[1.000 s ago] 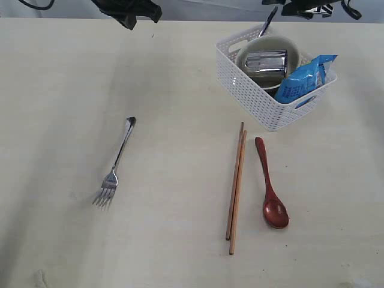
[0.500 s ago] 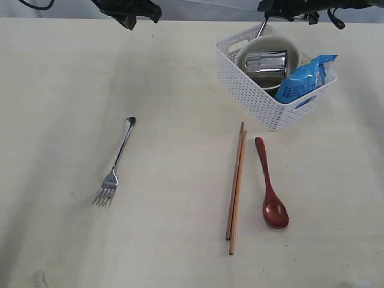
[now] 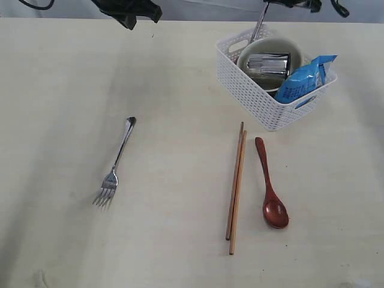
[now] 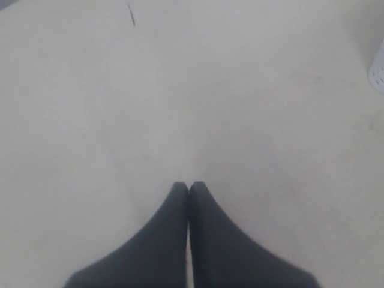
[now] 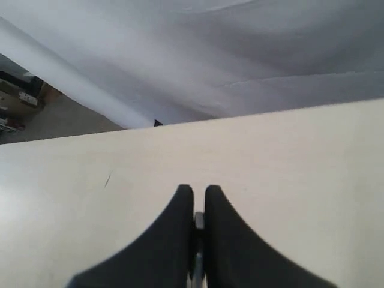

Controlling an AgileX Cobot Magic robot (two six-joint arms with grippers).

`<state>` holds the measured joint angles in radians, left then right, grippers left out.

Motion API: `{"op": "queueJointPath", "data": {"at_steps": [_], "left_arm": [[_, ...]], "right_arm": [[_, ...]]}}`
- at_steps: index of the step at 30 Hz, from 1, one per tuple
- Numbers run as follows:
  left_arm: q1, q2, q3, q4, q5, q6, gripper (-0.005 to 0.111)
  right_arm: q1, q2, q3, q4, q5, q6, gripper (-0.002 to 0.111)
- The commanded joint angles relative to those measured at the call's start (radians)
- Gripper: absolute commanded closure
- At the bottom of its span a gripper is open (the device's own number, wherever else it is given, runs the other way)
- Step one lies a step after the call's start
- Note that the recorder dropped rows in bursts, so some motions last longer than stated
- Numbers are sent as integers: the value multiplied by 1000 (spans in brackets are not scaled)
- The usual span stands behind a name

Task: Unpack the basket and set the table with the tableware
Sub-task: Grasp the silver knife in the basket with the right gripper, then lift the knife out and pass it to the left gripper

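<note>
A white basket (image 3: 252,90) sits on a pale table (image 3: 60,90), just below the right claw (image 5: 195,195), which is at the top edge of the exterior view. Inside the basket is one cream bowl (image 3: 292,47) with one shiny steel cup (image 3: 267,63) lying on its side in it. One blue bag (image 3: 303,79) leans against the basket wall on the side farther from the claw. The right claw's two dark fingers (image 5: 174,240) are pinched on one thin steel knife (image 3: 260,25). The knife hangs slanted from the claw, and its lower end is at the basket's far rim beside the bowl. In the right wrist view only a sliver of steel shows between the fingers. The left claw (image 4: 189,187) is closed with its tips touching and holds nothing. It hovers over bare table at the far left, well apart from the basket, and only a corner of the basket shows at the edge of its wrist view. Four pieces lie flat on the table outside the basket. One steel fork (image 3: 117,163) is well away from the left claw, toward the near side. Two wooden chopsticks (image 3: 236,189) lie side by side, touching, near the basket's front and far from the right claw. One red-brown spoon (image 3: 271,189) lies just beside them, on the side away from the fork, bowl end nearest the viewer.
</note>
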<state>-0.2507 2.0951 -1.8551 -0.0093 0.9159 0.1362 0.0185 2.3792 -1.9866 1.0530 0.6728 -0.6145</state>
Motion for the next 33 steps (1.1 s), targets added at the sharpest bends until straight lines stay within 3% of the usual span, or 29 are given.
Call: {"op": "queueJointPath", "data": {"at_steps": [1, 11, 15, 17, 18, 19, 20, 21, 22, 23, 24, 27, 29, 30, 31, 33], "left_arm": [[-3, -1, -7, -33, -10, 1, 107], [-3, -1, 2, -96, -32, 52, 107], [-3, -44, 100, -231, -174, 143, 107], [-3, -144, 257, -522, -302, 440, 107], [-3, -168, 291, -598, -325, 542, 107], [-3, -227, 374, -791, -365, 755, 107], [-3, -249, 405, -868, -371, 835, 107], [8, -295, 474, -1071, -343, 1023, 107], [18, -313, 507, -1156, -321, 1098, 107], [45, -340, 566, -1355, -216, 1279, 107], [60, -346, 588, -1447, -160, 1355, 106], [161, -351, 704, -1704, 175, 1546, 106], [232, -349, 790, -1735, 304, 1610, 106], [254, -349, 814, -1735, 305, 1614, 102], [273, -349, 831, -1735, 305, 1614, 94], [288, -349, 855, -1735, 305, 1617, 66]], "right_arm": [[-4, -78, -12, -15, -12, -55, 109], [-4, -215, -12, -15, 25, -84, 109], [-4, -285, -12, -43, 103, -99, 109], [-4, -310, -12, -69, 270, -135, 109], [-4, -313, -12, -69, 315, -163, 109], [-4, -313, -12, -60, 428, -211, 109], [3, -313, -12, -55, 466, -222, 109], [22, -313, -12, -35, 548, -240, 109], [31, -313, -12, -20, 548, -249, 109], [58, -313, -12, 20, 548, -282, 109], [75, -315, -10, 24, 548, -282, 109], [151, -342, 43, 24, 548, -312, 109], [202, -378, 120, 83, 548, -382, 109], [217, -395, 153, 132, 548, -413, 109], [228, -410, 184, 182, 548, -445, 109], [251, -438, 244, 260, 548, -509, 109]]}}
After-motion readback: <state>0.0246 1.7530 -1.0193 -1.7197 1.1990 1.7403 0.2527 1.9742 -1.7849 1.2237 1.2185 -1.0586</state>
